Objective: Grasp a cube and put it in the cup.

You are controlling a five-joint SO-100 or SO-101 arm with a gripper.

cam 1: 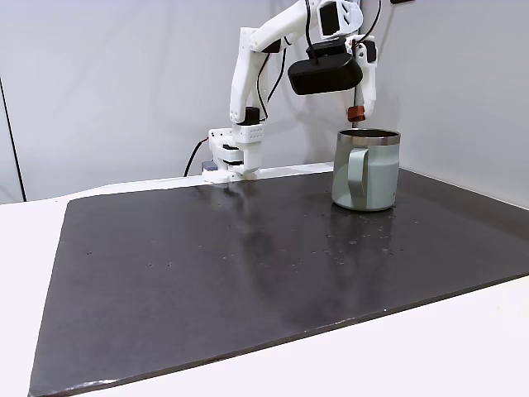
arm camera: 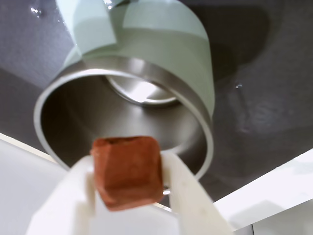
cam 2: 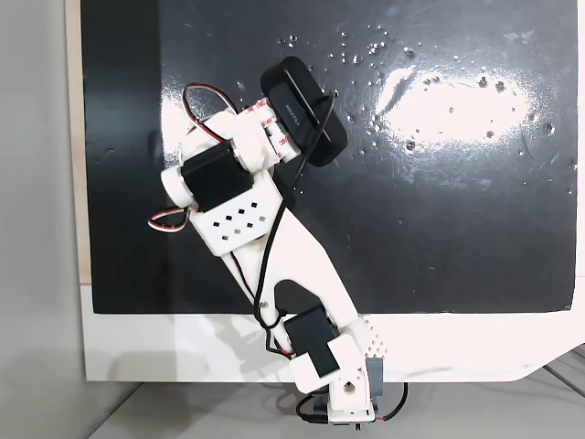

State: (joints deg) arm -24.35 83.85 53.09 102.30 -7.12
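Pincer point(arm camera: 129, 188) fingers are clamping the cube point(arm camera: 128, 170) between them, poised just above the steel rim of the cup point(cam 1: 366, 169) standing on the tabletop point(cam 1: 248, 265). Grasp and lift look done; only the release into the cup remains.

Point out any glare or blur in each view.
Wrist view: the cup is soft, its steel bottom glaring; the cube in the claw is sharper. Top-down fixed view: white glare on the mat. Side fixed view: faint sheen, even light.
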